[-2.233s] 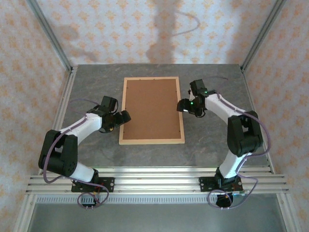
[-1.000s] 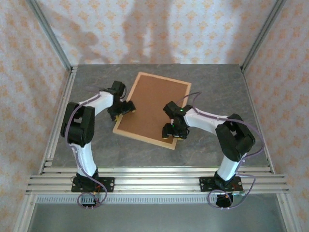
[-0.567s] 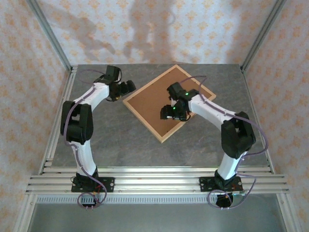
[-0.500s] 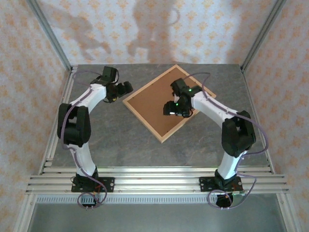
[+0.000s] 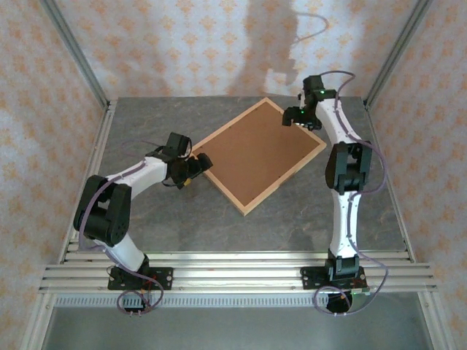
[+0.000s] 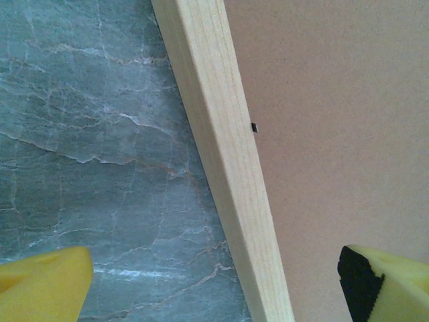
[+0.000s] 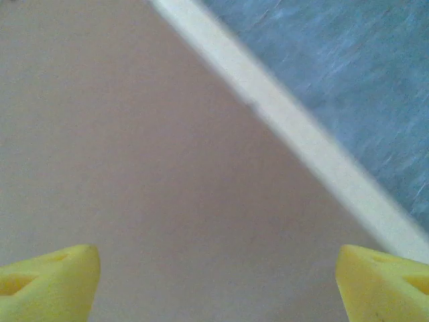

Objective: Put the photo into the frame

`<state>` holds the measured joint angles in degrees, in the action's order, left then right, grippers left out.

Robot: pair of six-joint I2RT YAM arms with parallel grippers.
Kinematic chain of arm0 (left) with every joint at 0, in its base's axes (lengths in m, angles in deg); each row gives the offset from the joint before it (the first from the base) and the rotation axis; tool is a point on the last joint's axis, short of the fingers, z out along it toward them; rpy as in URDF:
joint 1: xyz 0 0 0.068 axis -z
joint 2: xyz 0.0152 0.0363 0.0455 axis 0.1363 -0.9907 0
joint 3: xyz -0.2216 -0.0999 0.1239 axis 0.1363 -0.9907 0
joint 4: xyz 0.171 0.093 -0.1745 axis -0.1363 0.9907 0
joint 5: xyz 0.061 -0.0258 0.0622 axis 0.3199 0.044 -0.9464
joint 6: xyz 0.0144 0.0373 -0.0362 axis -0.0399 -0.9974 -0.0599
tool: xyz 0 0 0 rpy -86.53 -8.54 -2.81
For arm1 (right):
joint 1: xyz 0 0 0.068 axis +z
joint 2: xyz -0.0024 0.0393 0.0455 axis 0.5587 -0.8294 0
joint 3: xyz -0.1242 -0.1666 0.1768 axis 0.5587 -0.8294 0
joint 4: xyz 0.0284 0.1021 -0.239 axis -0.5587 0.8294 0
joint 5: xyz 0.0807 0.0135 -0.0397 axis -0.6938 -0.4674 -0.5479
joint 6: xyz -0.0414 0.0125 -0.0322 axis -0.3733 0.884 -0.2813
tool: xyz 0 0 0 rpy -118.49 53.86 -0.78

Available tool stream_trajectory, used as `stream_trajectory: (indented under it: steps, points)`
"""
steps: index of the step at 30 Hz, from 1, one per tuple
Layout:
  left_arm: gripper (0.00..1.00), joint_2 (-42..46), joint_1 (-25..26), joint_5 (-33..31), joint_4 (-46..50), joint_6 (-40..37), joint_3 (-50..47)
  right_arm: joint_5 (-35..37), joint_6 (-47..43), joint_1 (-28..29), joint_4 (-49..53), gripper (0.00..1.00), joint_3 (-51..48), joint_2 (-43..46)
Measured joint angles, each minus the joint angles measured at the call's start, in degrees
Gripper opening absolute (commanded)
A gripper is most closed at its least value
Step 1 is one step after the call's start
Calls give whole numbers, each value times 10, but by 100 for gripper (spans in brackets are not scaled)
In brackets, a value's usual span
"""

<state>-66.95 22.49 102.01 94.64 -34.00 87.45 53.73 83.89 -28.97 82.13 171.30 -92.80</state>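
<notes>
left end effector point(image 5: 198, 162): spread wide, pinching nothing; one pad point(image 6: 40, 285) hangs over the worktop point(image 5: 146, 219), the other over the board, with the frame's rail between them.
right end effector point(image 5: 295, 117): also spread, nothing between the pads; it hovers at the frame's far-right side, over the board just inside the rail.
frame point(image 5: 284, 180): lies flat and back-up on the worktop, turned on a slant, its near-left corner by my left wrist.
board point(image 5: 255, 154): brown backing, seated inside the rails and covering the whole opening.
photo: i cannot tell whether it sits under the board.
tab point(image 6: 255, 127): a small dark mark at the rail's inner edge; too small to tell if it locks the board.
done, as i judge: the backing is in, so the stack looks assembled.
left, as i judge: confirm the photo is inside, secure the board, perhaps turn the frame face-up.
contact: whether either end effector touches the frame, i cannot tell.
</notes>
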Motion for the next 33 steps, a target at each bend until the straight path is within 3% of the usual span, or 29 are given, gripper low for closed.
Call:
stream_trajectory:
  steps: [5,13,25,33]
  points:
    - [96,22,0,-7,-3,13,0,-10,-35,-34,29,93,109,-95]
    - [96,28,0,-11,-3,21,1,-67,-66,-50,39,87,86,-123]
    - [96,-75,-1,-39,14,-14,78,-119,0,-40,-127,83,-349,121]
    - [96,-91,-17,-79,45,-56,93,-104,70,2,-184,81,-515,229]
